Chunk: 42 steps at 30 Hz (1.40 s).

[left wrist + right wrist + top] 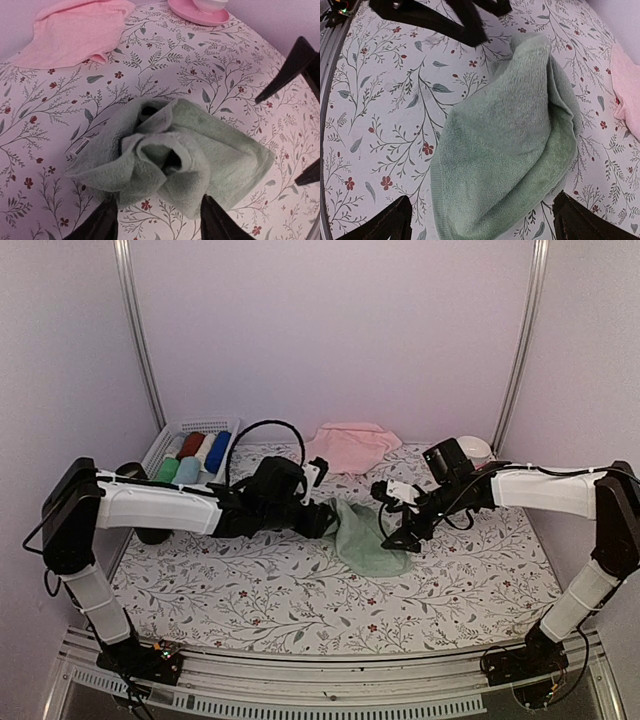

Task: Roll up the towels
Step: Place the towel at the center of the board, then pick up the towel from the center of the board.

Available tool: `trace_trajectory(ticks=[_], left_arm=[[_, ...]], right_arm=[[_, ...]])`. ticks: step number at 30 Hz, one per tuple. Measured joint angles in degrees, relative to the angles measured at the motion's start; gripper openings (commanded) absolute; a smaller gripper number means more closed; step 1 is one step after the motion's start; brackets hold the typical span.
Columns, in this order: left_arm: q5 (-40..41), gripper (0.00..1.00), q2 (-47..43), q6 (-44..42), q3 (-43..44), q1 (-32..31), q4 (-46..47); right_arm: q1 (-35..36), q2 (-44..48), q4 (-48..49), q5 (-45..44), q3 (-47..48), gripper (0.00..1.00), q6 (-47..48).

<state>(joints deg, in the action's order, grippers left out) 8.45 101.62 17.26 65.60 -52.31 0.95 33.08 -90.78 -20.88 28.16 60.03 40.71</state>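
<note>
Left jaws: released, as I read them from the left wrist camera. The dark fingers [102, 225] stand apart at the bottom of that view, with the near edge of the towel lying loose between them and neither one clamping it. Right jaws: released and spread wide, their fingers [385, 225] in the two lower corners of the right wrist view, the towel's hem between and just ahead of them. Item, pale mint green terry hand towel [365, 540]: at the middle of the desk [250, 590], between the two sets of jaws. It is bunched and folded in on itself in a loose heap on the left arm's side, and lies flatter and more spread on the right arm's side. Item, pale pink terry hand towel [350, 445]: rumpled at the far edge of the desk, behind the green one and apart from it. Item, pink saucer [200, 15] with a white cup on it: far right of the desk, beyond the pink towel. Item, white slotted plastic basket [200, 426]: far left corner, holding rolled cloths [217, 450], among them dark red, white and royal blue. Desk surface: white cover printed with grey sprigs and small red flowers.
</note>
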Motion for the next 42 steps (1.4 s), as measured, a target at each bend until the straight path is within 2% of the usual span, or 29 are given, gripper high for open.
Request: trace_trajectory(ticks=[3,6,13,19,31,42], left_arm=[[1.05,0.80,-4.09,0.61,-4.52,-0.13,0.52],[2.43,0.85,-7.80,0.81,-7.50,-0.13,0.59],[6.95,0.89,-13.09,0.33,-10.75,-0.13,2.16],[9.44,0.93,-13.25,0.15,-12.57,-0.13,3.17],[13.11,0.95,-13.68,0.13,-14.69,-0.15,3.85],[14.67,0.95,-13.79,-0.22,-14.99,-0.15,4.35]], right_arm=[[-0.31,-2.40,-0.39,-2.89,0.94,1.00,-1.42],[-1.79,-3.54,-2.25,-3.61,2.84,0.97,-4.17],[-8.63,-4.09,-4.33,-4.07,6.36,0.86,-13.00],[-9.84,-8.87,-9.07,-2.78,6.27,0.73,-17.00],[-9.73,-13.57,-15.72,0.20,5.35,0.66,-18.71],[-9.73,-15.02,-21.38,3.93,5.38,0.58,-16.44]])
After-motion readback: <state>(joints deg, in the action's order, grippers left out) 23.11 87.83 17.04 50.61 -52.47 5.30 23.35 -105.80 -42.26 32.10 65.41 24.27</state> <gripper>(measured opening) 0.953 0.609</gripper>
